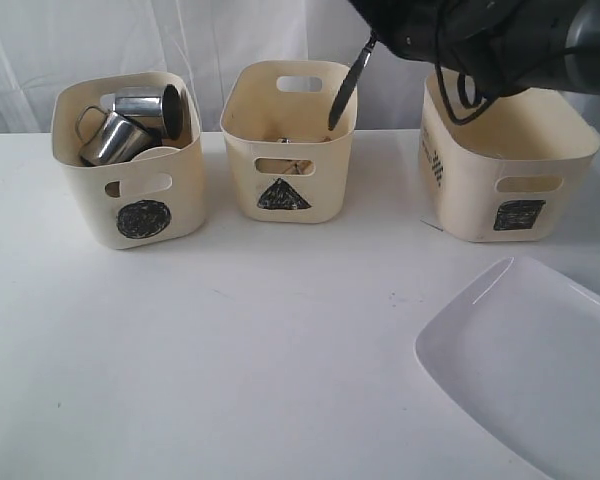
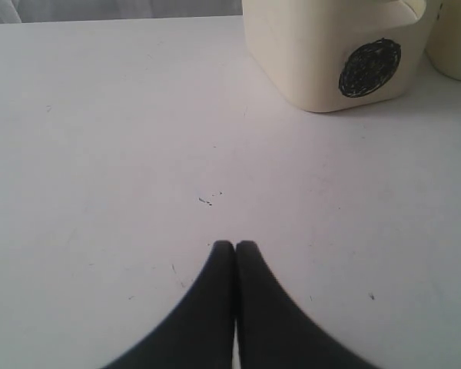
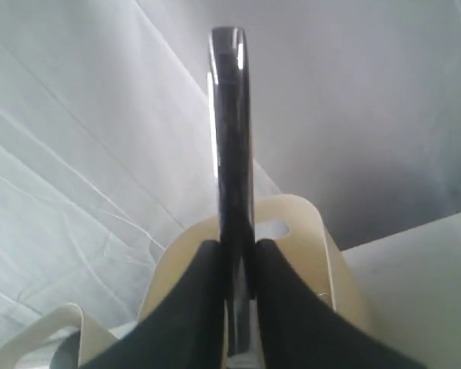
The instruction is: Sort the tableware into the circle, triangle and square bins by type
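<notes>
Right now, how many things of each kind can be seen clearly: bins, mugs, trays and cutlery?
3 bins: circle bin, triangle bin, square bin
2 steel mugs, in the circle bin
1 white tray, on the table
1 steel cutlery piece, held by the right gripper
Total: 7
Other contents of the bins are too hidden to count.

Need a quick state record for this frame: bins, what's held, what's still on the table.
circle bin: holds steel mugs
triangle bin: some items inside, kind unclear
square bin: contents hidden
right gripper: jaws shut on steel utensil, type unclear, hanging over triangle bin
left gripper: jaws shut, empty, low over table
on table: white tray, lower right of exterior view
</notes>
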You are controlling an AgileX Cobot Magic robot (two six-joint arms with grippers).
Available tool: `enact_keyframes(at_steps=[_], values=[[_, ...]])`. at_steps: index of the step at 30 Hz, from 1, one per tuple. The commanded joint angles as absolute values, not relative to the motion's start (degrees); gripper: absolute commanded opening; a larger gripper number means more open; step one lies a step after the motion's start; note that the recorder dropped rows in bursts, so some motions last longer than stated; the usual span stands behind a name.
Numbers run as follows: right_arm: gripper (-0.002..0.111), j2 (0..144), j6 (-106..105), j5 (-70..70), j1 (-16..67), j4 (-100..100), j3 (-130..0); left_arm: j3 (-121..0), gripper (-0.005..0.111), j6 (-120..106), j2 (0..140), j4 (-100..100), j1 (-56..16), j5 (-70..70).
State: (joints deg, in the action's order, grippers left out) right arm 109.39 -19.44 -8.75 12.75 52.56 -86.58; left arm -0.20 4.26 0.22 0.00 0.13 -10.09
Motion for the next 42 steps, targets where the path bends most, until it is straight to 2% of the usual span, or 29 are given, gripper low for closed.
enact_keyframes(at_steps=[1, 8, 10, 14, 17, 26, 30, 33, 36, 42], values=[[0.0, 112.5, -9.6, -12.1, 12.5, 45.2, -91.5, 0.0, 0.0, 4.5, 0.0, 0.0, -0.2, -9.8], [0.0, 117.8, -8.7, -17.1, 12.5, 42.7, -92.2, 0.0, 0.0, 4.5, 0.0, 0.0, -0.2, -9.8], [0.005, 119.2, -8.7, -16.7, 12.5, 39.4, -92.2, 0.0, 0.0, 4.5, 0.0, 0.0, -0.2, -9.8], [0.026, 120.7, -8.7, -15.8, 12.6, 35.4, -92.2, 0.0, 0.0, 4.5, 0.0, 0.0, -0.2, -9.8], [0.031, 120.7, -8.7, -16.4, 12.6, 35.3, -92.2, 0.0, 0.0, 4.5, 0.0, 0.0, -0.2, -9.8], [0.031, 120.2, -8.7, -15.2, 12.6, 35.5, -92.2, 0.0, 0.0, 4.5, 0.0, 0.0, -0.2, -9.8], [0.03, 117.3, -8.7, -6.1, 12.5, 35.5, -92.2, 0.0, 0.0, 4.5, 0.0, 0.0, -0.2, -9.8], [0.022, 114.1, -10.4, 3.9, 11.8, 34.5, -92.2, 0.0, 0.0, 4.5, 0.0, 0.0, -0.2, -9.8], [0.001, 111.4, -12.2, 10.3, 11.1, 31.8, -91.4, 0.0, 0.0, 4.5, 0.0, 0.0, -0.2, -9.8], [0.0, 106.9, -6.3, 14.4, 7.2, 31.3, -86.6, 0.0, 0.0, 4.5, 0.0, 0.0, -0.2, -9.8]])
